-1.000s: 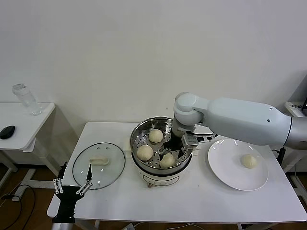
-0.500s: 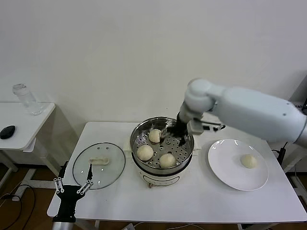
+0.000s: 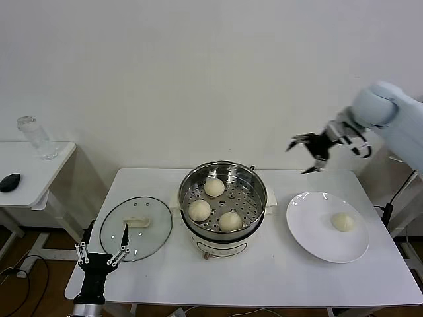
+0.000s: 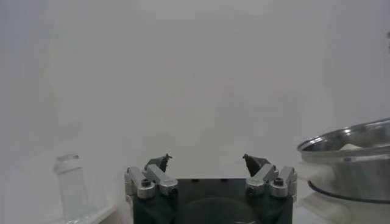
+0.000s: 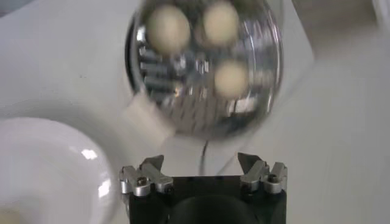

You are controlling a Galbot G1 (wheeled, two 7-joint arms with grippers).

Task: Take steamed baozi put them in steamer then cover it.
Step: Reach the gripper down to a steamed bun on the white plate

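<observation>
Three baozi [image 3: 213,187] [image 3: 199,210] [image 3: 230,220] sit on the perforated floor of the steamer [image 3: 223,198], apart from each other: one toward the back, one on the robot's left, one at the front. The steamer stands mid-surface [image 3: 264,264], uncovered. The fourth baozi [image 3: 342,222] lies alone on the white plate [image 3: 327,226], just right of the steamer. The glass lid [image 3: 136,228] lies flat on the surface to the steamer's left, cream handle up. Right gripper [image 3: 312,150] is up in the air, above and behind the gap between steamer and plate, fingers spread, holding nothing; right wrist view confirms the fingers [image 5: 152,164] wide apart, with steamer and plate rim below, blurred. Left gripper [image 3: 100,254] is raised above the front-left edge of the surface, beside the lid's near rim, fingers spread and empty; left wrist view shows the same gap between its fingers [image 4: 161,162]. A side table [image 3: 39,165] farther left carries a clear jar [image 3: 34,136] and a dark mouse-like object [image 3: 10,181].
</observation>
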